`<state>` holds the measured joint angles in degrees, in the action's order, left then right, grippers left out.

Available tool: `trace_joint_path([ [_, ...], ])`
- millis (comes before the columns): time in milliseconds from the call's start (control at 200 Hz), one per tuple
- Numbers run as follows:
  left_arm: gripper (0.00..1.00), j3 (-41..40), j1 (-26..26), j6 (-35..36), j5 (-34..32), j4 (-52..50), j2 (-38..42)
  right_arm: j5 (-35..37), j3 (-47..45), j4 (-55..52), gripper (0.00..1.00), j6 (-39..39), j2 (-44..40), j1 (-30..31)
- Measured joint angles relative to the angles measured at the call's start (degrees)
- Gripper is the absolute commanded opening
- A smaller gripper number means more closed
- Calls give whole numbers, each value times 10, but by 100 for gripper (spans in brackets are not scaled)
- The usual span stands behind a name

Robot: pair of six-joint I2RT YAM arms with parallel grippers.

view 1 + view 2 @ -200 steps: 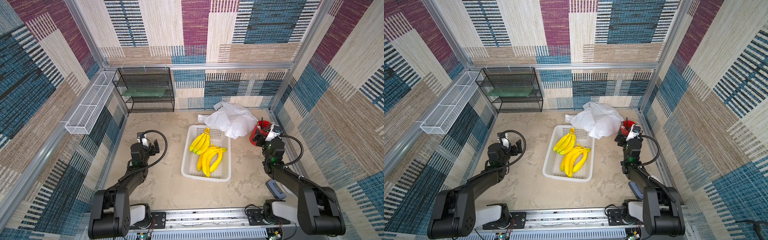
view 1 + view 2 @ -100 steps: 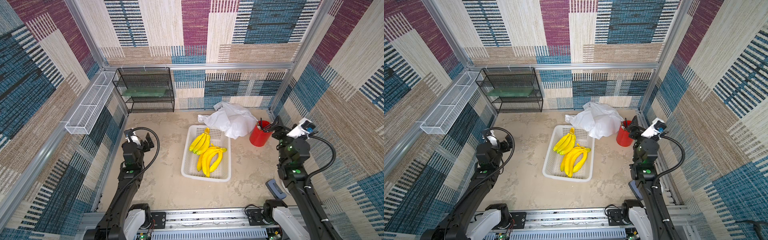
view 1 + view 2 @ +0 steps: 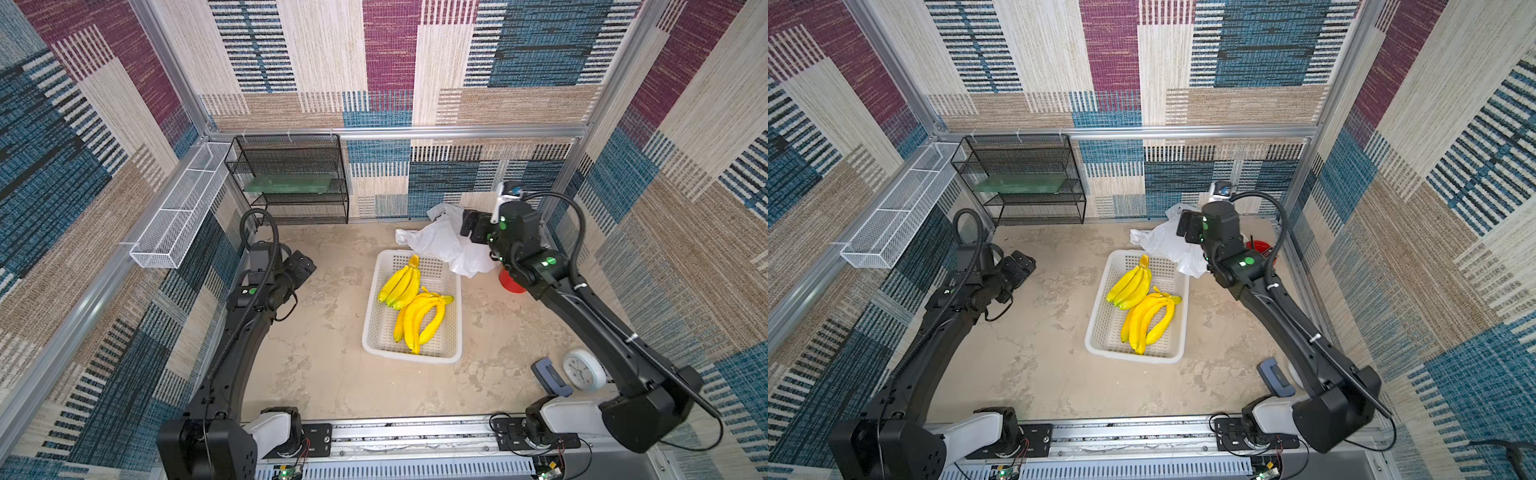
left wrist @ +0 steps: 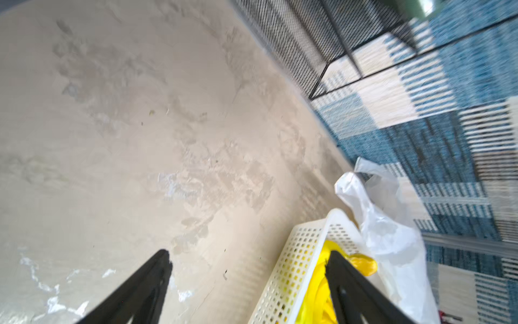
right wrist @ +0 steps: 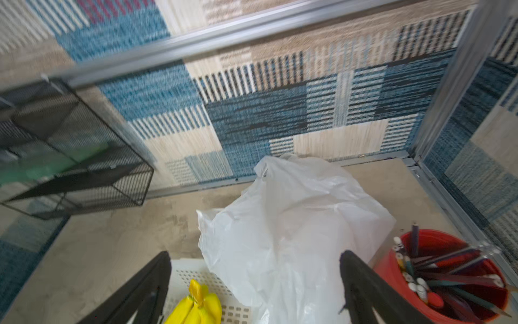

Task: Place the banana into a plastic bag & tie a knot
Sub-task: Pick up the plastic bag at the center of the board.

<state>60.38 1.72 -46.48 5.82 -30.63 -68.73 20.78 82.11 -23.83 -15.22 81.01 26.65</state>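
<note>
L & R jaws wide apart, empty, R arm half-hides plastic bag (image 3: 432,243)

surface: beige mottled tabletop (image 3: 324,365) bearing five things | centre: white perforated basket (image 3: 409,357) sitting flat | far side: black mesh rack (image 3: 291,187) hanging from the rail, plastic bag (image 3: 440,241) lying crumpled against the basket's rim | right edge: red cup (image 3: 509,282) standing, white clock (image 3: 579,370) and blue object (image 3: 550,376) lying side by side (what the latter is cannot be told)
</note>
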Motion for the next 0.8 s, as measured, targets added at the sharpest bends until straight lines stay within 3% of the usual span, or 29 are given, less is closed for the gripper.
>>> trace_joint_path([
  [120, 79, -8, 45, 3, 36, -36, -15, 4, 50, -27, 95, 28, 85, 12],
  [295, 77, 2, 103, 21, 50, -62, -30, -15, 152, -71, 95, 39, 217, -18],
  [481, 76, 14, 122, 32, 62, -66, -34, -61, 305, -159, 100, 33, 355, -33],
  [616, 75, 21, 127, 35, 66, -73, -36, -93, 336, -203, 94, 22, 398, -31],
  [721, 75, 30, 127, 37, 66, -77, -36, -99, 338, -217, 76, 11, 406, -36],
  [746, 74, 31, 127, 37, 66, -78, -36, -99, 339, -219, 69, 9, 406, -38],
  [801, 73, 34, 127, 39, 66, -78, -36, -99, 339, -221, 41, 5, 406, -40],
])
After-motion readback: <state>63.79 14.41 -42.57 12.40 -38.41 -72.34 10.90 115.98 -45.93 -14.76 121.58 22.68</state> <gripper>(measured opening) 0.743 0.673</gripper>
